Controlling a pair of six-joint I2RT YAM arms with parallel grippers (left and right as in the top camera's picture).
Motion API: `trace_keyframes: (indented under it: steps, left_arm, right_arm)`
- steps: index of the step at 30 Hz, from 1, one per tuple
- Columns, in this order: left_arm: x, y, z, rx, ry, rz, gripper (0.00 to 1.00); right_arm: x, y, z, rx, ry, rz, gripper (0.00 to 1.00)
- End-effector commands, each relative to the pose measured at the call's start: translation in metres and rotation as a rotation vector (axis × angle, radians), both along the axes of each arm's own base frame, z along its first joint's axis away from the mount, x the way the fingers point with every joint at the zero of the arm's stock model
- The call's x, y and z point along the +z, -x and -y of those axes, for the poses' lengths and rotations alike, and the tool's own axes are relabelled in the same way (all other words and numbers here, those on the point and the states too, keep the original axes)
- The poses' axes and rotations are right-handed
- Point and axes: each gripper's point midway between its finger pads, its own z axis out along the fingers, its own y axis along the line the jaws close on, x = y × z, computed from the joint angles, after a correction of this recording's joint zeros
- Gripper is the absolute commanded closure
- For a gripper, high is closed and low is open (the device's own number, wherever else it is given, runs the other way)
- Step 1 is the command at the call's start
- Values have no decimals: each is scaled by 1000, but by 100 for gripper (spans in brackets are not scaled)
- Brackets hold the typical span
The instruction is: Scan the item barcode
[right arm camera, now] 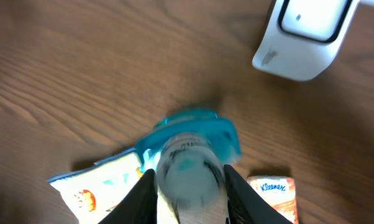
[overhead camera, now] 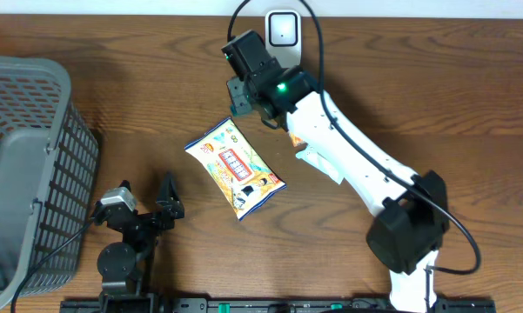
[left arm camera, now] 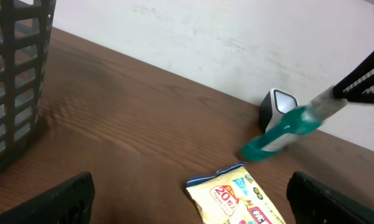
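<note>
The right gripper is clamped on a teal plastic bottle with a whitish cap, a finger on either side of its cap. The bottle hangs tilted, base lowest, just in front of the white barcode scanner at the far edge of the brown wooden table. The left gripper rests near me, jaws spread wide and empty. A flat yellow-and-white snack packet lies between the arms, and a grey plastic basket stands at the left.
</note>
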Motion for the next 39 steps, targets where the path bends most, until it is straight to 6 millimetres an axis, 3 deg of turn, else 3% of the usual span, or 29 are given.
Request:
trace_keyframes:
  steps: [1,6,12,14,16,18,22,25,31,39]
  left_arm:
    - [-15,1,0,-3,2,-41,3]
    - [-15,1,0,-3,2,-41,3]
    - [-15,1,0,-3,2,-41,3]
    - [-15,1,0,-3,2,-41,3]
    - [-15,1,0,-3,2,-41,3]
    - [-15,1,0,-3,2,-41,3]
    - [-15,1,0,-3,2,-41,3]
    - [-15,1,0,-3,2,-41,3]
    - [-15,1,0,-3,2,-41,3]
    - [-15,1,0,-3,2,-41,3]
  right_arm:
    - [44,-2,6,-50,-63,70,72]
    - [39,-7,25,-171,-51,63,72]
    - [36,-4,26,-179,-44,52,55]
    - [33,0,25,-156,-33,35,41]
    - [27,5,20,-59,10,19,36]
    - [18,9,15,62,68,23,24]
    - [-9,8,6,208,118,46,1]
    - [-26,4,-7,297,121,84,1]
    - [-75,-27,-17,308,136,105,1]
    - [-142,-50,-3,324,197,57,1]
